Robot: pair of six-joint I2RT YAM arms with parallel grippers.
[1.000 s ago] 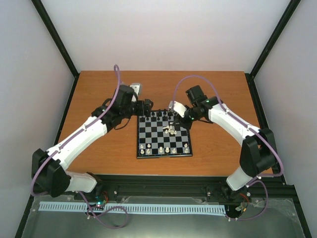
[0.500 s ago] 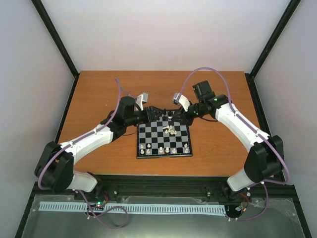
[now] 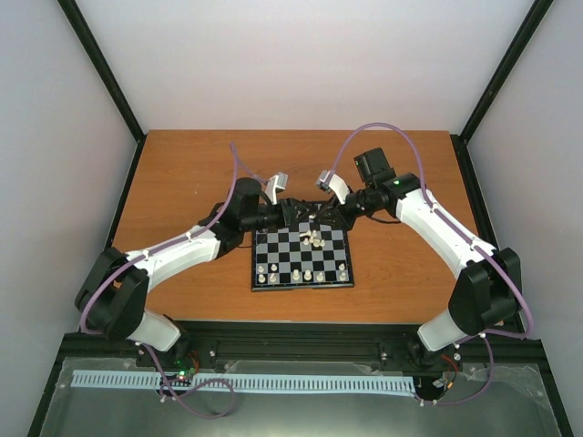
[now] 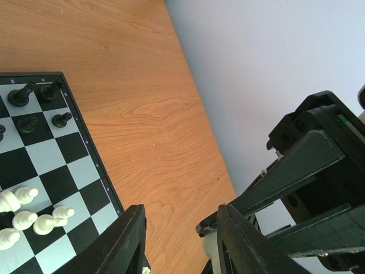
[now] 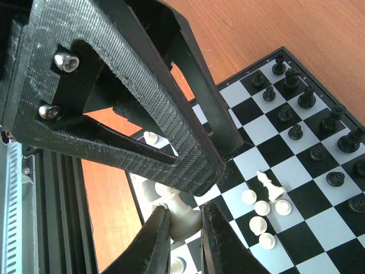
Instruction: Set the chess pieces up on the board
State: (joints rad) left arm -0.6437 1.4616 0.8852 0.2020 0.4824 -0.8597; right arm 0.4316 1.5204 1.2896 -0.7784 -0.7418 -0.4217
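Chessman (image 5: 179,222), apparently sideways, in right hand (image 5: 185,212)

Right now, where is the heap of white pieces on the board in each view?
Top external: heap of white pieces, just beyond the board's centre.
Left wrist: bottom left corner.
Right wrist: lower right.
Shared landmark: the checkered board, black pieces along one edge.

Bright, even, diffuse light from above; soft shadows on the table (image 3: 182,182). In the right wrist view the near fingers (image 5: 153,244) and white piece (image 5: 182,220) blur; the board (image 5: 268,128) is sharp.
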